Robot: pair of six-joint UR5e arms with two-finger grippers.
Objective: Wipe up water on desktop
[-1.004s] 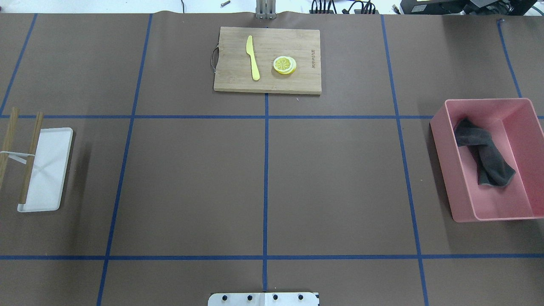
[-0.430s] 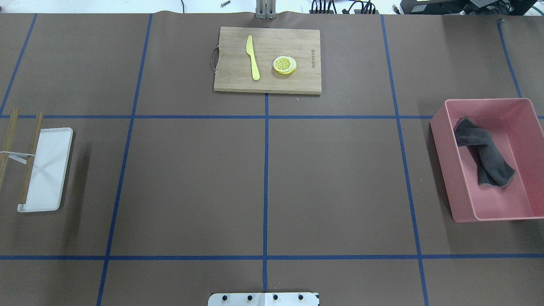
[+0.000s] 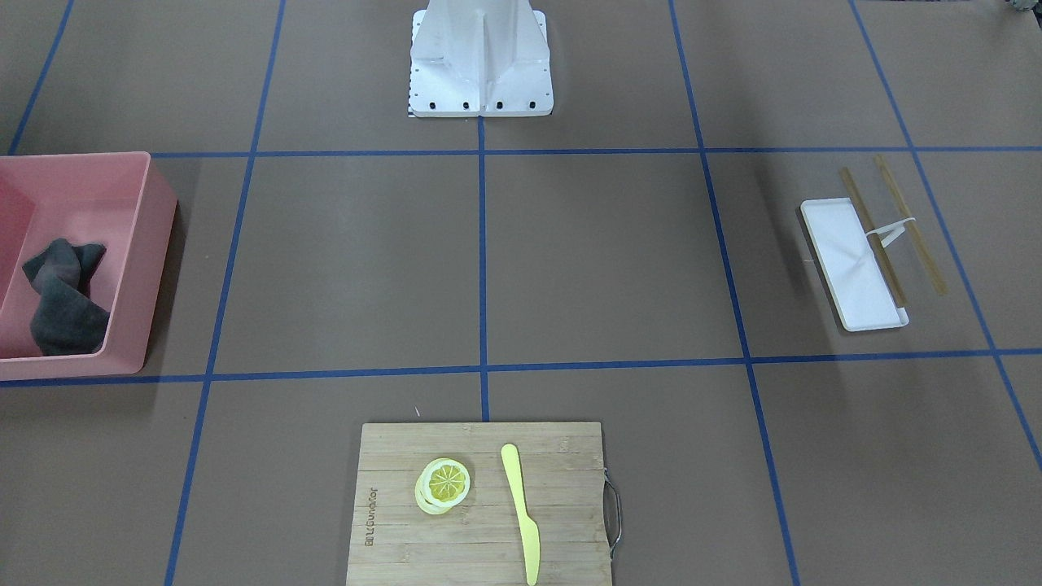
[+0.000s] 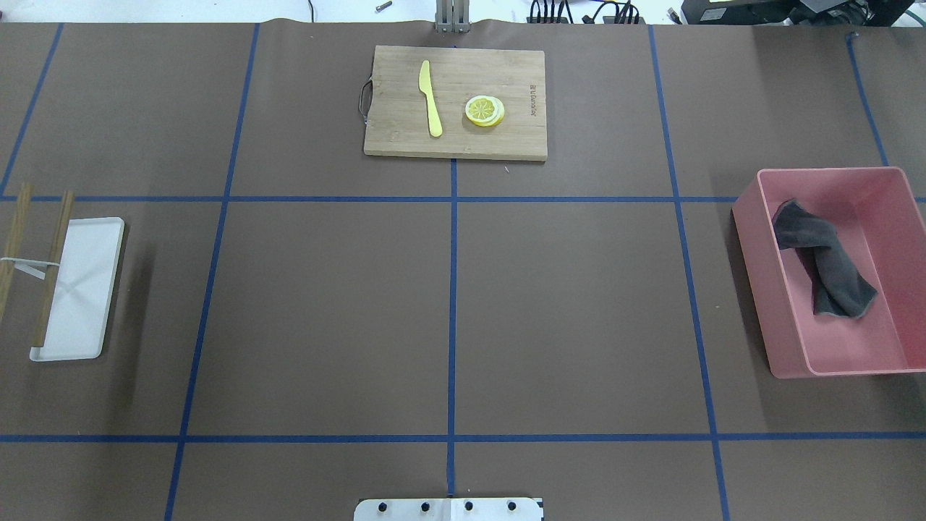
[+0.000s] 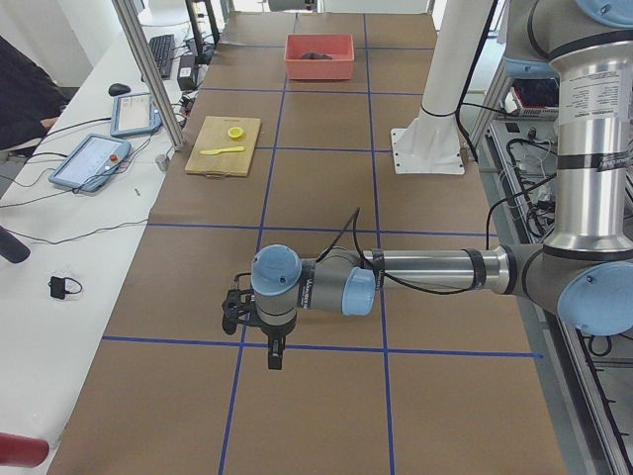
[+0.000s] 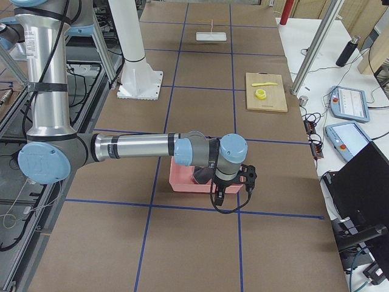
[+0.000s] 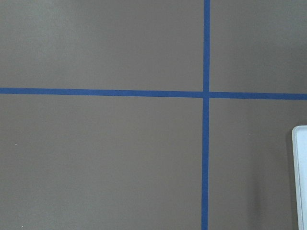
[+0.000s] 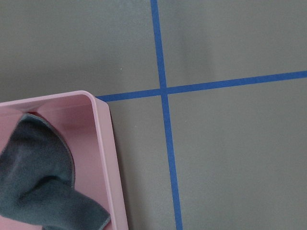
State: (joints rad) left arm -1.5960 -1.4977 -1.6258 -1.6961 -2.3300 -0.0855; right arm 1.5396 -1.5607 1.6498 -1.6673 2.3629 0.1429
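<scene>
The desktop (image 4: pixel 571 311) is a brown surface crossed by blue tape lines; I see no water on it. A dark grey cloth (image 4: pixel 825 268) lies crumpled in a pink bin (image 4: pixel 759 289) at the right; the cloth also shows in the front view (image 3: pixel 61 305) and the right wrist view (image 8: pixel 38 191). My right gripper (image 6: pixel 233 188) hovers just right of that bin. My left gripper (image 5: pixel 259 332) hovers over bare desktop at the left end. Both show only in the side views, so I cannot tell if they are open or shut.
A bamboo cutting board (image 4: pixel 506 141) at the far middle holds a yellow knife (image 4: pixel 430 98) and a lemon slice (image 4: pixel 484 111). A white tray (image 4: pixel 79 289) with two wooden sticks (image 4: pixel 52 268) lies at the left edge. The robot base plate (image 4: pixel 448 510) is at the near edge.
</scene>
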